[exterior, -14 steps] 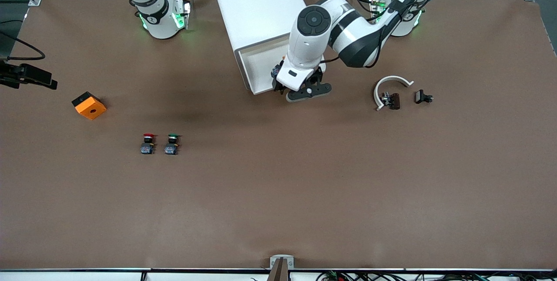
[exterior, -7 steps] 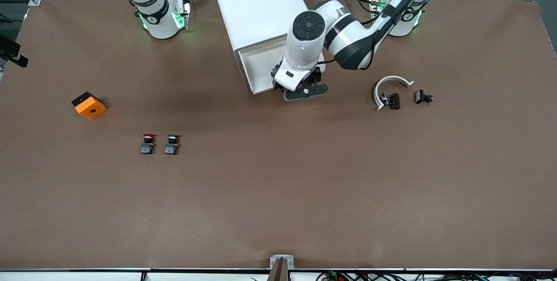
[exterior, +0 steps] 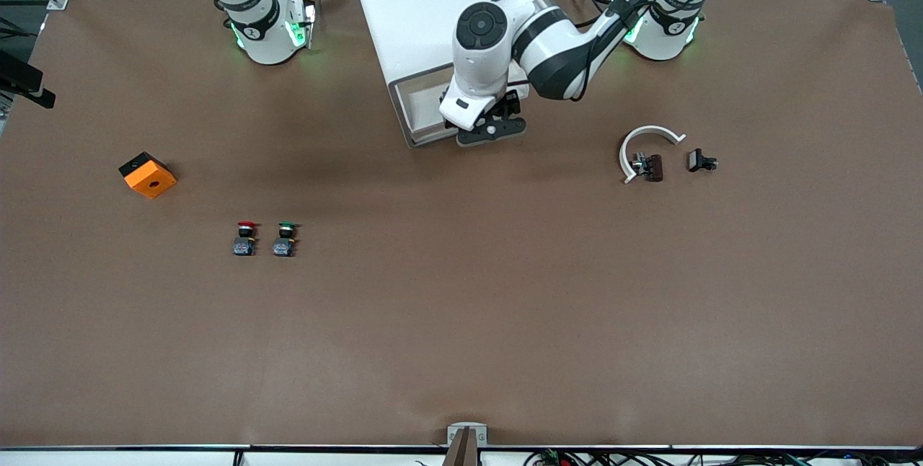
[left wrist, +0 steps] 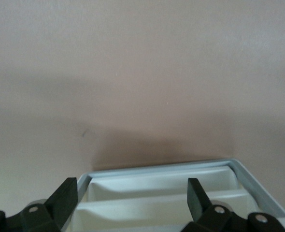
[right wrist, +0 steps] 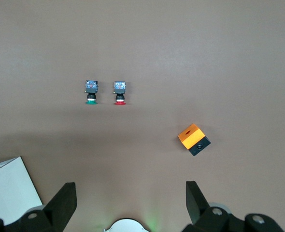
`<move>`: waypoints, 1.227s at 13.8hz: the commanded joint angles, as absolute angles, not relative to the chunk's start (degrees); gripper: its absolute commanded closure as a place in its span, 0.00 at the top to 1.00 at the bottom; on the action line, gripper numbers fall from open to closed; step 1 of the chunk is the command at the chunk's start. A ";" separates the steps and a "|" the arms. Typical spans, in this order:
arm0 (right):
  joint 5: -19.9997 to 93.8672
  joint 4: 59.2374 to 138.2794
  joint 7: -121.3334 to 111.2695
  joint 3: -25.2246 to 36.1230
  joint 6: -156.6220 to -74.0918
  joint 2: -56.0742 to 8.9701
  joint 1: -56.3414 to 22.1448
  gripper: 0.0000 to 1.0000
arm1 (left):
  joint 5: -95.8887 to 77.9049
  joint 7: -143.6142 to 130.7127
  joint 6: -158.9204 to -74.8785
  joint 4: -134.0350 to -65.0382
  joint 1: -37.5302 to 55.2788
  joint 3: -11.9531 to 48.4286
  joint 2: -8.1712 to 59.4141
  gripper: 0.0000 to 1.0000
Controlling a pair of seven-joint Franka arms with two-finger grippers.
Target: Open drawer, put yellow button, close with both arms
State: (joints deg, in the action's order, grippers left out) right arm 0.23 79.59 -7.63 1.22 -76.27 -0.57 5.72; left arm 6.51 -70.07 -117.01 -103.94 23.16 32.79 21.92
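The white cabinet (exterior: 422, 11) stands between the two arm bases. Its top drawer (exterior: 404, 116) is partly out, with a white tray inside. My left gripper (exterior: 469, 120) is over the drawer's end toward the left arm. In the left wrist view my left gripper (left wrist: 131, 186) is open and empty, with the drawer's rim (left wrist: 162, 166) and tray between its fingers. The yellow button is hidden. My right gripper (exterior: 29, 87) is at the right arm's end of the table, high up. In the right wrist view it (right wrist: 129, 188) is open and empty.
A red-capped button (exterior: 245, 237) and a green-capped button (exterior: 285, 237) stand side by side, with an orange box (exterior: 147, 174) toward the right arm's end. A white curved part (exterior: 645, 135) and a small black part (exterior: 701, 160) lie toward the left arm's end.
My left gripper has moved toward the cabinet and the drawer has slid partly in. The orange cap seen beside the gripper no longer shows. My right gripper has shifted at the view's edge.
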 commanded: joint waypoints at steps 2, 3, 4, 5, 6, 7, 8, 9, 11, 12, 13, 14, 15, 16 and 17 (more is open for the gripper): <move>0.79 81.90 -8.26 0.88 -76.11 1.75 5.89 1.00 | 5.81 -75.13 -115.49 -104.24 25.05 33.48 21.53 1.00; 0.79 83.48 -8.17 0.97 -76.55 2.80 5.89 1.00 | 5.37 -75.84 -115.49 -104.24 25.14 33.92 21.79 1.00; 0.79 84.37 -8.09 0.97 -76.90 3.51 5.80 1.00 | 4.75 -76.55 -115.49 -104.24 25.14 34.10 22.06 1.00; 0.79 85.42 -8.00 1.05 -77.25 4.39 5.54 1.00 | 3.70 -77.25 -115.49 -104.15 25.14 34.71 22.32 1.00; 0.79 86.47 -7.91 1.84 -77.78 5.18 4.14 1.00 | 2.65 -78.21 -115.49 -104.15 25.14 34.98 22.41 1.00; 0.79 87.70 -7.91 3.76 -78.57 6.06 2.65 1.00 | 1.85 -78.66 -115.49 -104.15 25.14 35.07 22.41 1.00; 0.79 89.28 -7.91 5.87 -79.53 7.11 0.98 1.00 | 0.71 -78.92 -115.49 -104.06 25.14 35.16 22.85 1.00; 0.79 91.04 -7.91 6.58 -80.41 8.34 0.62 1.00 | -0.34 -79.01 -115.49 -104.06 25.22 35.50 22.94 1.00; 0.79 93.68 -7.91 6.59 -81.91 10.36 0.62 1.00 | -1.75 -79.01 -115.49 -103.89 25.22 36.04 23.47 1.00; 0.79 94.04 -7.91 6.59 -81.91 10.55 0.62 1.00 | -3.15 -79.01 -115.49 -103.89 25.22 36.04 23.64 1.00; 0.79 94.04 -7.91 6.68 -81.91 10.63 0.09 1.00 | -4.73 -79.01 -115.49 -103.89 25.22 36.04 23.99 1.00; 0.79 94.04 -7.82 6.94 -81.91 10.63 -0.52 1.00 | -5.44 -79.01 -115.49 -103.89 25.22 36.04 24.08 1.00; 0.79 94.04 -7.82 7.20 -81.91 10.63 -0.70 1.00 | -5.71 -79.01 -115.49 -103.89 25.22 36.12 24.17 1.00; 0.79 94.04 -7.82 7.21 -82.00 10.63 -0.96 1.00 | -5.71 -79.01 -115.49 -103.89 25.22 36.38 24.60 1.00; 0.79 93.96 -7.82 7.29 -82.09 10.63 -1.14 1.00 | -5.97 -79.01 -115.49 -103.89 25.14 36.91 24.96 1.00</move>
